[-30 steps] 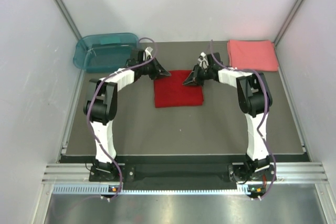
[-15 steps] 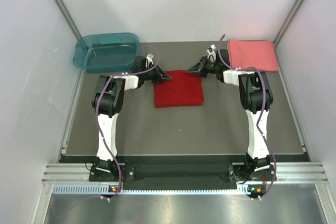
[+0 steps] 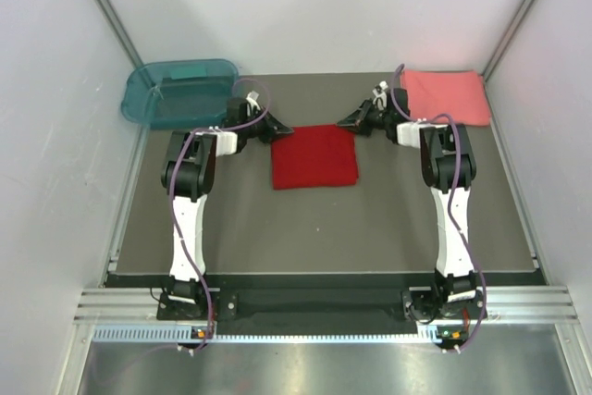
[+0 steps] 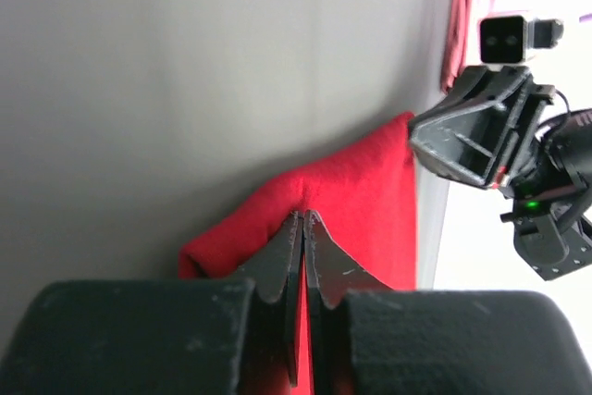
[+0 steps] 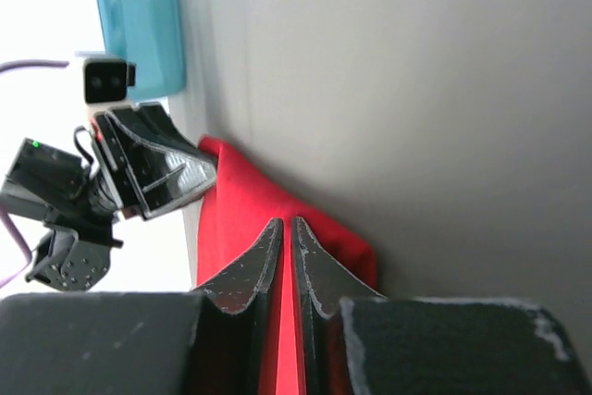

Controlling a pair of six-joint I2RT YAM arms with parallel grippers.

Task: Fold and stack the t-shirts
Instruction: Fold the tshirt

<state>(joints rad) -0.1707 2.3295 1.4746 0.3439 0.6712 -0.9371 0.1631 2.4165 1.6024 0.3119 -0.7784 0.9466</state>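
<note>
The deep red t-shirt (image 3: 314, 156) lies folded flat as a rectangle in the middle of the mat. My left gripper (image 3: 288, 132) is shut, its tips at the shirt's back left corner; in the left wrist view (image 4: 303, 216) the tips rest over the red cloth (image 4: 370, 191) with nothing seen between them. My right gripper (image 3: 341, 123) is shut at the back right corner; in the right wrist view (image 5: 285, 222) a hairline gap shows red cloth (image 5: 240, 201) behind. The coral-pink t-shirt (image 3: 446, 96) lies folded at the back right.
A teal translucent tub (image 3: 180, 90) stands at the back left corner, also in the right wrist view (image 5: 139, 16). White walls close in the dark mat (image 3: 314, 228) on three sides. Each wrist view shows the other gripper opposite.
Both grippers have drawn back and outward from over the red shirt's back edge to its back corners. The red shirt has stayed flat in place.
</note>
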